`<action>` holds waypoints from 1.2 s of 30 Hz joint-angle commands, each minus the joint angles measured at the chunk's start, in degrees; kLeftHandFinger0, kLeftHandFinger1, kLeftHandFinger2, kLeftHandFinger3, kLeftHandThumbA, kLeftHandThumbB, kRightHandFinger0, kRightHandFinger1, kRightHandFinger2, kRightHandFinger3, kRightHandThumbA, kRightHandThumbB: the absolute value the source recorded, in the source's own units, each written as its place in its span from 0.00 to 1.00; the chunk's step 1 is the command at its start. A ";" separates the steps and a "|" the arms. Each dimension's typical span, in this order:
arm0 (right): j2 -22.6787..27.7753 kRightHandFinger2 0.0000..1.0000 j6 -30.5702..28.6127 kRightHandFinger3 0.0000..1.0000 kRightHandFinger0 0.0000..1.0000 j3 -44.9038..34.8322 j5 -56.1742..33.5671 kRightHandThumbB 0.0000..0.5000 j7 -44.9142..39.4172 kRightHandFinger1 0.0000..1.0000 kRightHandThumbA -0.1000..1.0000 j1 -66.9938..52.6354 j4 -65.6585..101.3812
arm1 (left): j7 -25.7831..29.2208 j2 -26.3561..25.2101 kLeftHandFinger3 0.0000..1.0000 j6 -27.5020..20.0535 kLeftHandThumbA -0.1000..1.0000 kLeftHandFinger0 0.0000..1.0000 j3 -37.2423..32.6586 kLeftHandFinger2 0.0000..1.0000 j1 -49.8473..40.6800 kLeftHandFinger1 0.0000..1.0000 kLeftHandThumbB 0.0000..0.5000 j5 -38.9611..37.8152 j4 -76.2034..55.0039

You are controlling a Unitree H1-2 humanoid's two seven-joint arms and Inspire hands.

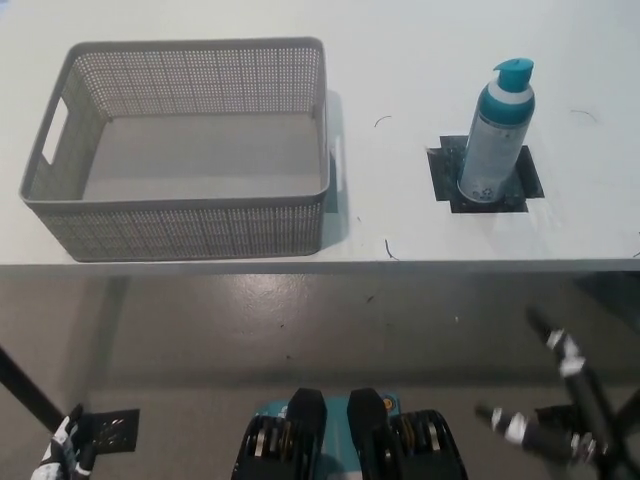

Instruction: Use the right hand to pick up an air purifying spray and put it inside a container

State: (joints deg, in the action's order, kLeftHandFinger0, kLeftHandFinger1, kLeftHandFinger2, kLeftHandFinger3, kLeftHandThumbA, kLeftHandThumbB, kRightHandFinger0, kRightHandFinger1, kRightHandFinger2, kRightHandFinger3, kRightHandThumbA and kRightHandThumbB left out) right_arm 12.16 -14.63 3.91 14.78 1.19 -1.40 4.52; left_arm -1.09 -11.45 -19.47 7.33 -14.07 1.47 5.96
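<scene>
- A white table (pixel 420 60) fills the upper half of the head view, its front edge running straight across the middle, with grey floor (pixel 300 320) below it.
- A grey basket (pixel 185 215) with perforated walls and a slot handle at each short end sits on the table's left part, upright, near the front edge. Nothing lies inside it.
- The spray can (pixel 495 135), white and grey with a teal band and teal cap, stands upright on the table's right part, well apart from the basket. Nothing touches it.
- A dark square mat (pixel 528 180) lies flat under the can; the can's base rests near its middle.
- The black right hand (pixel 560 400) hangs low at the bottom right, below the table edge and over the floor, well away from the can. Its fingers are spread apart and hold nothing.
- The white left hand (pixel 62 450) shows only as a small part at the bottom left corner, over the floor; I cannot tell whether its fingers are apart or closed.
- A small dark square patch (pixel 112 430) lies on the floor just beside the left hand.
</scene>
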 commanded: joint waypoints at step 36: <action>-1.46 1.00 10.07 1.00 1.00 -8.36 -5.27 1.00 2.44 1.00 0.81 45.39 -29.55 | 0.74 -0.02 1.00 -3.28 0.85 1.00 0.57 1.00 1.52 1.00 0.99 1.06 -1.58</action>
State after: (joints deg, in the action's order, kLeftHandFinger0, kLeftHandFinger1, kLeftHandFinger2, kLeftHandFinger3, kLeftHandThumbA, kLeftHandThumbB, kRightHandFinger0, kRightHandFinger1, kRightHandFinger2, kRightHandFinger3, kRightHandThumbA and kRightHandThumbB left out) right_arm 11.76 -5.70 -2.74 13.12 2.11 38.18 -21.98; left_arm -1.05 -10.76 -20.44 7.33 -12.43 2.04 5.86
